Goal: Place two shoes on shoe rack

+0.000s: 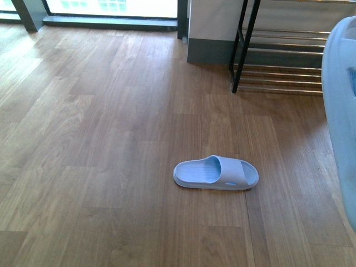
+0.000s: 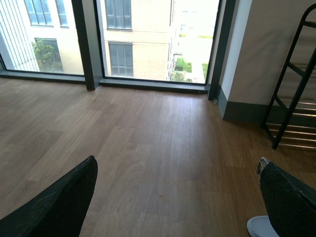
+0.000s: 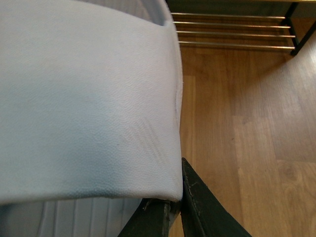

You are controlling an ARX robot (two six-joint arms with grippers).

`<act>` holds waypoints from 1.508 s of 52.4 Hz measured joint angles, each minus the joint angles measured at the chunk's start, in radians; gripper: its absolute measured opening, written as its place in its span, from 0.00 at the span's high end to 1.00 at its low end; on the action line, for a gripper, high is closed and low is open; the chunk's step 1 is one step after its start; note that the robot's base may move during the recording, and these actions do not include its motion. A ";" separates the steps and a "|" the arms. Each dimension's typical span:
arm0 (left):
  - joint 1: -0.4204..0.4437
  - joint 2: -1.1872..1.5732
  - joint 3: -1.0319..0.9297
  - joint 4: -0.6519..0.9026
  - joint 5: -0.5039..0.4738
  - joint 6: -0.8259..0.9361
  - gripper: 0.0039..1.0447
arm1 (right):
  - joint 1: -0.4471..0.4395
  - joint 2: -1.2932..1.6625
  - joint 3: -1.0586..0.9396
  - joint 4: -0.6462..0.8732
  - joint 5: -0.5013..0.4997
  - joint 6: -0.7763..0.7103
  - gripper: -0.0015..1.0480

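Right gripper (image 3: 180, 200) clamped on the strap edge of one pale-blue slide (image 3: 84, 98), held above the wood floor (image 1: 100, 167); shoe rack (image 3: 232, 32) stands just beyond it. Left gripper (image 2: 175, 197) wide open, empty; second slide (image 1: 216, 173) lies flat beside one finger (image 2: 289, 202)

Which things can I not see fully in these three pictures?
1. The held slipper: cut off by edges in right wrist and front views.
2. The right gripper: partly hidden under that slipper.
3. The shoe rack: top cut off in front view, right end behind the held slipper.
4. The floor slipper: left wrist view shows only its tip.
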 joint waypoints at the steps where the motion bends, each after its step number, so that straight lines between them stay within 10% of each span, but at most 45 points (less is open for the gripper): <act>1: 0.000 0.000 0.000 0.000 0.000 0.000 0.09 | 0.000 0.000 0.000 0.000 0.000 0.000 0.99; 55: 0.000 0.000 0.000 0.000 0.003 0.000 0.09 | -0.005 0.000 -0.002 -0.002 0.003 0.000 0.99; 61: -0.047 0.137 0.048 -0.092 -0.209 -0.120 0.09 | -0.005 0.000 -0.002 -0.002 0.006 0.000 0.99; 79: 0.077 1.674 0.248 0.840 0.179 0.153 0.09 | -0.005 0.000 -0.002 -0.002 0.005 0.000 0.99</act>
